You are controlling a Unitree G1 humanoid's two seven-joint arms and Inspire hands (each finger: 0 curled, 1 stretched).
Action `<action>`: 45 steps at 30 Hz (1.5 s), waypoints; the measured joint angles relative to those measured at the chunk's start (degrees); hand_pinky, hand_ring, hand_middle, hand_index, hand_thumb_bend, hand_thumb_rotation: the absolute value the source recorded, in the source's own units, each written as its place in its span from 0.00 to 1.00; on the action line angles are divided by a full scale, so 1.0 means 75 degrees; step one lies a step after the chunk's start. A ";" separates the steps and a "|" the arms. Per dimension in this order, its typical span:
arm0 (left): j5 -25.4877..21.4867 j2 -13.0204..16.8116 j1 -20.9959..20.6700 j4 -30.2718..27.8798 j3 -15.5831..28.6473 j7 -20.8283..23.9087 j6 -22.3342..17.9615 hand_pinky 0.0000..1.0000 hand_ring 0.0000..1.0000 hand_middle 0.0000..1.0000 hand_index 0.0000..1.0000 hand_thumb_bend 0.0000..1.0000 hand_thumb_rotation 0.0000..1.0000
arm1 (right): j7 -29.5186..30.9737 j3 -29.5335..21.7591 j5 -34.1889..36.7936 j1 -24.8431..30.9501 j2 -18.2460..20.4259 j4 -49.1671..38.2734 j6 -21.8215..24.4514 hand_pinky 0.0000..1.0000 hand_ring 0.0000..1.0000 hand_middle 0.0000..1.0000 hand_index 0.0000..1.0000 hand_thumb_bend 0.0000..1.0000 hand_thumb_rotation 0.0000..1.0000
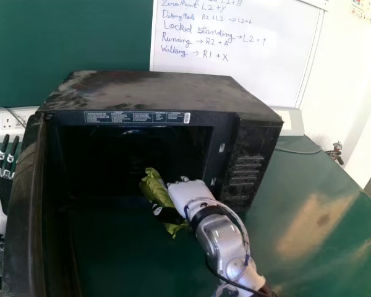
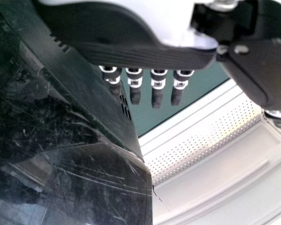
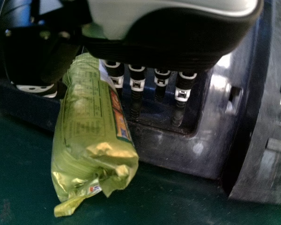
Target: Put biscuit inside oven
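Green biscuit packet (image 1: pixel 153 187) at mouth of open oven (image 1: pixel 154 90).

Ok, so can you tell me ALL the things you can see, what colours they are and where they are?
oven: one, black, on the table
oven door: one, black, swung open at the left
biscuit packet: one, green, held at the oven's opening
table: one, green, under the oven
whiteboard: one, white with blue writing, behind
big board: one, green, behind
socket panel: one, white, back left
cable: one, greyish, back right
right robot hand: one, white and black, gripping the packet
left robot hand: one, black and white, beside the door
right arm: one, silver, in front of the oven
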 measured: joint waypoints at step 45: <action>0.0001 0.0051 -0.0102 0.0135 -0.0001 -0.0135 0.0021 0.00 0.13 0.40 0.80 0.33 0.52 | -0.1903 -0.0477 0.0615 -0.0372 0.0138 -0.0022 -0.0452 0.58 0.50 0.48 0.49 0.53 0.00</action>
